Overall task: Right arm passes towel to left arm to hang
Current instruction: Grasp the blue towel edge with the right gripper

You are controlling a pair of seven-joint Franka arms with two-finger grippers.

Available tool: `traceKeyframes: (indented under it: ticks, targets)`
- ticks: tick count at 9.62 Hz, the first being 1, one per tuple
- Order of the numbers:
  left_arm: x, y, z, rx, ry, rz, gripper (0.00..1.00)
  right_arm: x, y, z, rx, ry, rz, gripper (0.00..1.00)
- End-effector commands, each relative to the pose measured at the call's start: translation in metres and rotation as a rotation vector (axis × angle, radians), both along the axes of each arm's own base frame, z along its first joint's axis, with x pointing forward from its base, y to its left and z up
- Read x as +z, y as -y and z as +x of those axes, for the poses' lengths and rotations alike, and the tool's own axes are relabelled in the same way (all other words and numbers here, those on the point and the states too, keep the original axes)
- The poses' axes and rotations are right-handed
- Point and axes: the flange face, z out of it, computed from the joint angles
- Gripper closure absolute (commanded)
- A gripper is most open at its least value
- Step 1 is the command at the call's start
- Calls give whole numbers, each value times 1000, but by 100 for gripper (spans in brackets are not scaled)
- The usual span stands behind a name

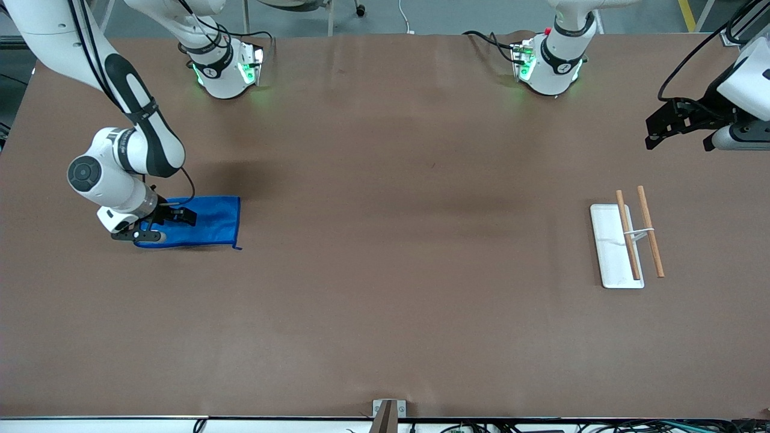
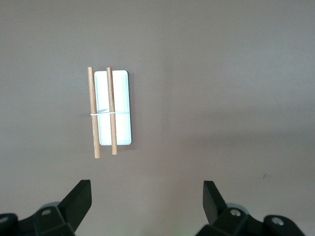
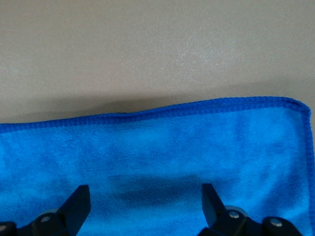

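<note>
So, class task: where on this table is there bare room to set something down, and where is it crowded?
Bare brown table runs from the blue towel to the white rack, and along the edge nearest the camera. Crowded: the right gripper, open, low over the towel. The left gripper waits open, above the table near the rack.

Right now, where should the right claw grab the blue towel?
The towel lies flat, so come straight down with the open right claw already over it and pinch the cloth well inside the stitched edge; that likely leaves cloth hanging for the open left claw to take.
</note>
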Motion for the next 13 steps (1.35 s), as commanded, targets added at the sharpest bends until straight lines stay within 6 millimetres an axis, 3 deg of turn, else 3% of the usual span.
traceKeyframes:
  ticks: [1, 3, 5, 6, 7, 8, 9, 11, 13]
  targets:
    - [-15, 0, 6, -14, -34, -3, 0, -3, 4, -6, 29, 8, -4, 1]
    - [-15, -1, 6, -15, -34, -3, 0, -12, 4, -9, 29, 7, -5, 9]
    - [-16, 0, 6, -18, -37, -3, 0, -21, 2, -12, 34, 8, -5, 31]
    - [-15, 0, 6, -20, -34, 0, 0, -20, 0, -12, 52, 2, -3, 68]
    - [-17, 0, 7, -18, -36, -4, 0, -19, 2, -12, 44, -15, -1, 94]
    - [-16, 6, 7, -26, -35, -32, 0, -14, 1, -13, 37, -47, 6, 100]
    - [-22, 8, 9, -29, -45, -39, 0, 0, 0, -5, 33, -68, 12, 100]
    - [-47, 12, 18, -16, -60, -116, 0, 46, 2, 21, 32, -136, 24, 100]
    - [-79, -14, 34, 53, -103, -209, 0, 106, -9, 56, 27, -206, 30, 100]
